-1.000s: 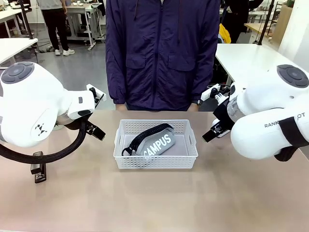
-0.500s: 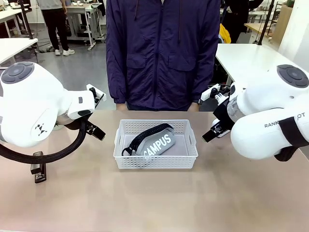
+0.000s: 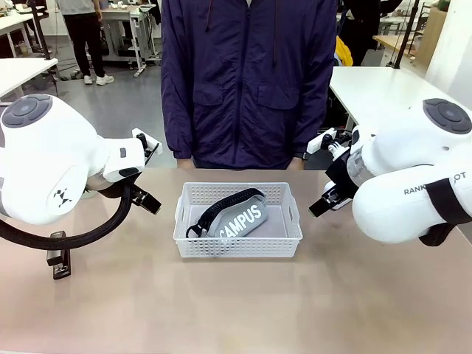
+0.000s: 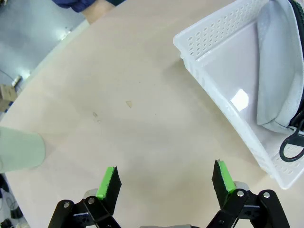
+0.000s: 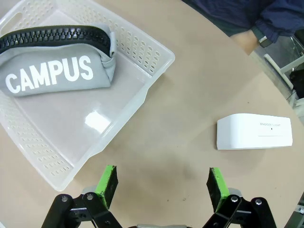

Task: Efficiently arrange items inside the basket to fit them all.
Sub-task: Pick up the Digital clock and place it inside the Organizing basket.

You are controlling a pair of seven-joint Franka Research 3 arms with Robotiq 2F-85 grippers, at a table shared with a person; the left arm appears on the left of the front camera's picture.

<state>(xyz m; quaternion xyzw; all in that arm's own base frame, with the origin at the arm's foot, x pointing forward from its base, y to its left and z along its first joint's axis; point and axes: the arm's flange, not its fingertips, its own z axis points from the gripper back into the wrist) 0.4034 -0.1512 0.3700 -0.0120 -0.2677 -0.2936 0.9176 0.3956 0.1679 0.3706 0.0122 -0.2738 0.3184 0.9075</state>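
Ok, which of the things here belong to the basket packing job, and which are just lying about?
Job:
- white basket
- grey CAMPUS pouch, lying in it
- white rounded box, on the table outside it
- pale green cup, also out on the table

Not the job:
- white side table behind
- person's wristwatch

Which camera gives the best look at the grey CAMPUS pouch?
The right wrist view: the pouch lies close, its lettering and black strap plain to see. The front view shows it smaller and slanted. The left wrist view catches its grey end at the picture's edge.
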